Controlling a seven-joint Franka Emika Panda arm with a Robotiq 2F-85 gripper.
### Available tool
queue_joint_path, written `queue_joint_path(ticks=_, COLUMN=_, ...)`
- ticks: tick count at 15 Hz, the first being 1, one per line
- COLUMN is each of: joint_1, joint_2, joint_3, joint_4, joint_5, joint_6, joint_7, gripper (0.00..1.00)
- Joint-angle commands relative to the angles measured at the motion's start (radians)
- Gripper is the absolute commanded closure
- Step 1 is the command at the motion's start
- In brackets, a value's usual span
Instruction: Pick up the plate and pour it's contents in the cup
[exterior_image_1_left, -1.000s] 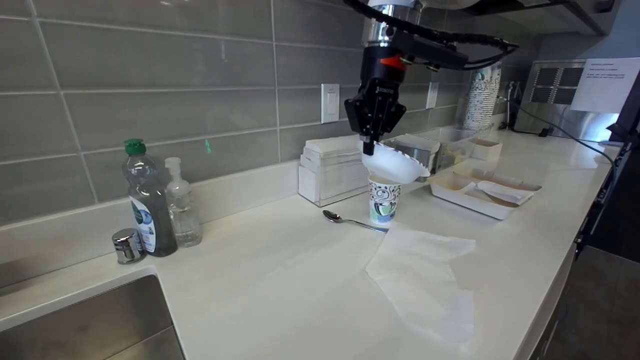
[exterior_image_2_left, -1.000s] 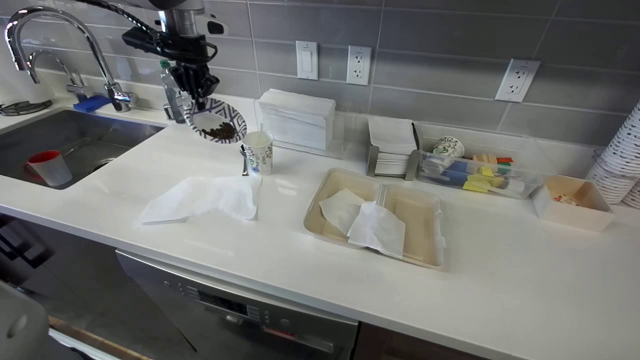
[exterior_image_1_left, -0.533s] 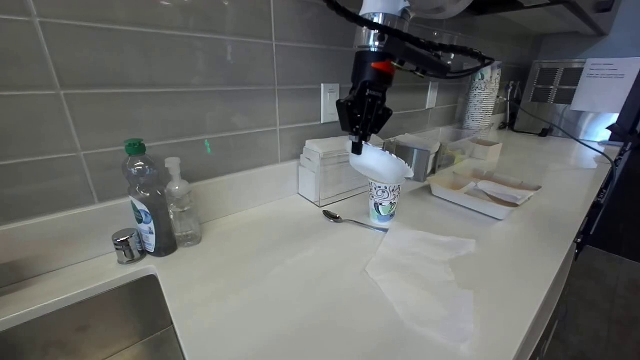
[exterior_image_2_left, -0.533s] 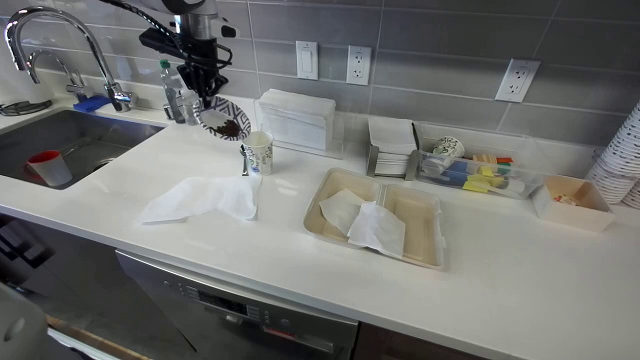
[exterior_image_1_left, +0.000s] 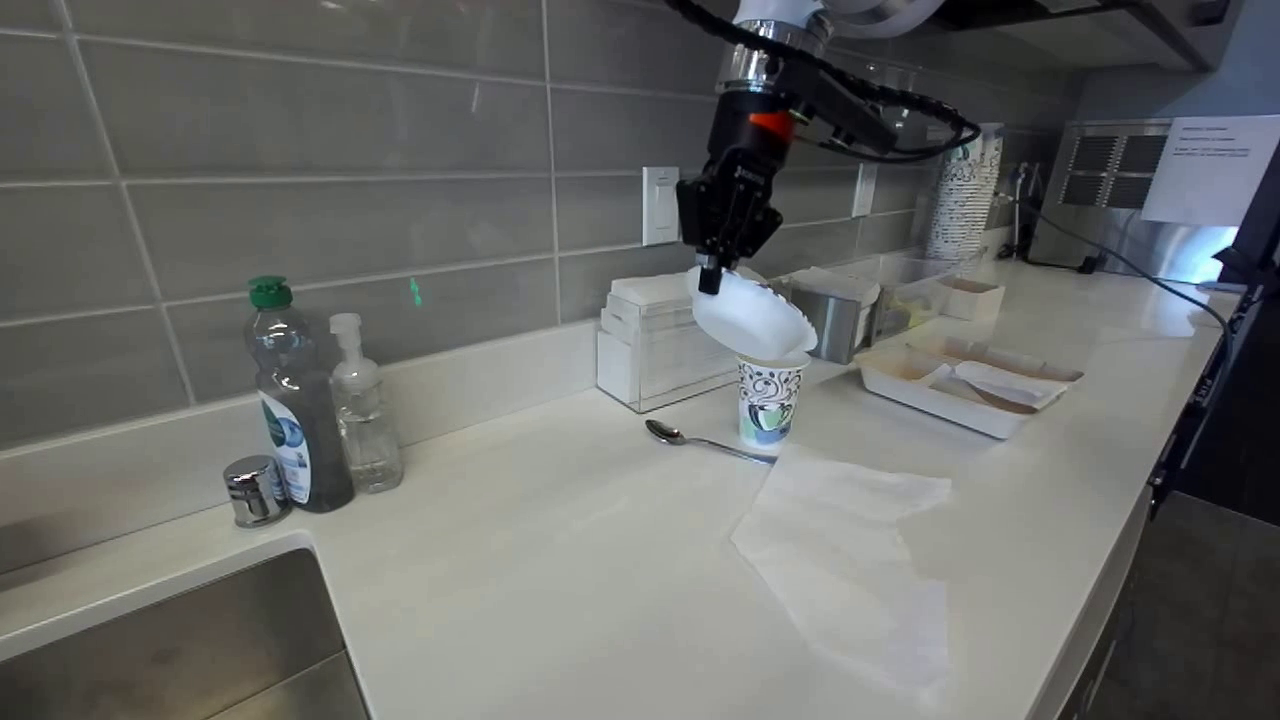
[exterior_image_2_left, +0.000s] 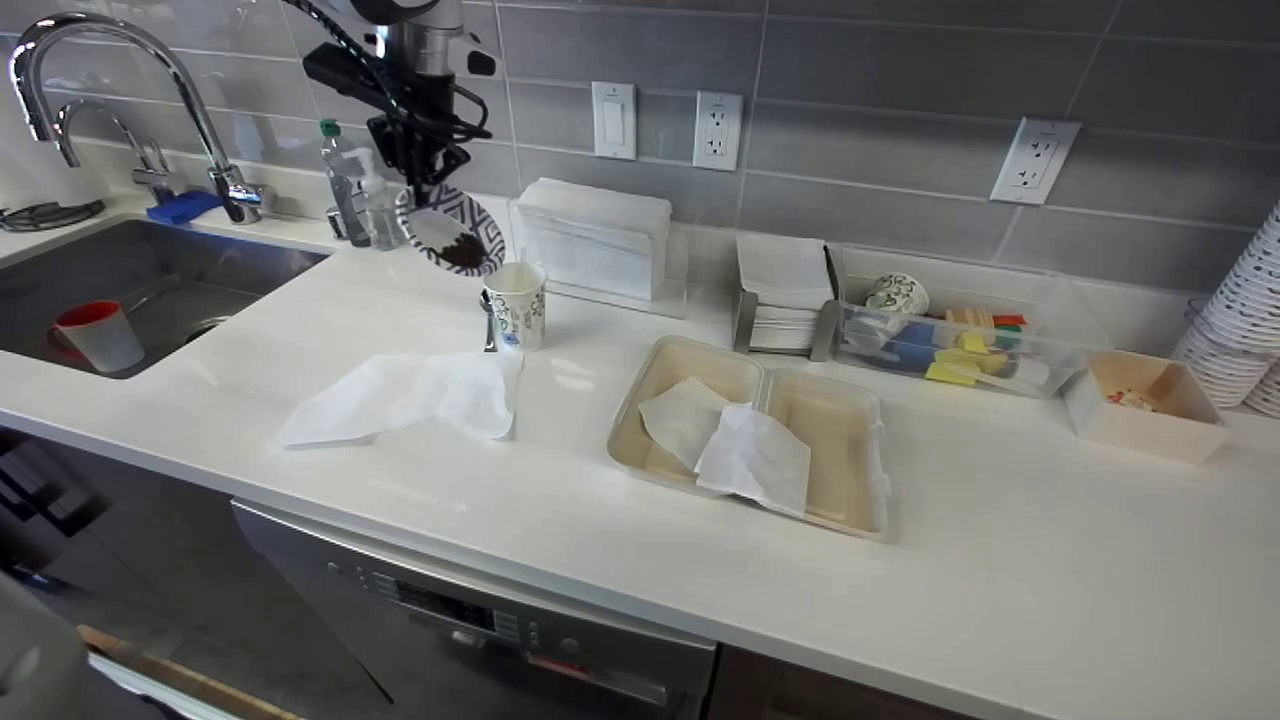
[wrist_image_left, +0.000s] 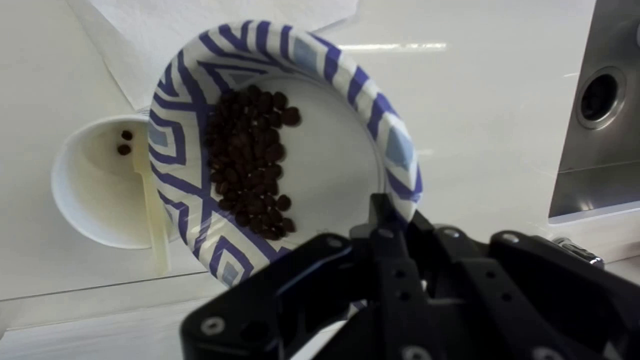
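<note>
The plate, with a blue-and-white rim and white underside, is tilted above the cup, its low edge near the cup's rim. My gripper is shut on the plate's high edge; the wrist view shows the fingers pinching the rim of the plate. The contents, dark brown bits, are heaped against the low side of the plate. In the wrist view the white cup is partly hidden by the plate; two dark bits and a tan stick show in it.
A spoon lies beside the cup, and a white napkin lies in front. A napkin holder stands behind. An open takeout tray is to one side. Soap bottles stand near the sink.
The plate has moved with my gripper towards the cup, rightward in an exterior view, and is tilted more steeply. The heap remains on the plate's low side. The cup has not moved.
</note>
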Motion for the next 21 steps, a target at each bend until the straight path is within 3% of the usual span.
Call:
queue_joint_path(ticks=1, joint_1=-0.018, joint_2=0.016, joint_3=-0.006, joint_4=0.028, joint_5=0.079, joint_6=-0.039, joint_7=-0.058, gripper=0.99)
queue_joint_path(ticks=21, joint_1=-0.081, joint_2=-0.004, joint_3=-0.043, joint_4=-0.007, joint_5=0.321, joint_6=-0.029, joint_7=-0.207, gripper=0.99)
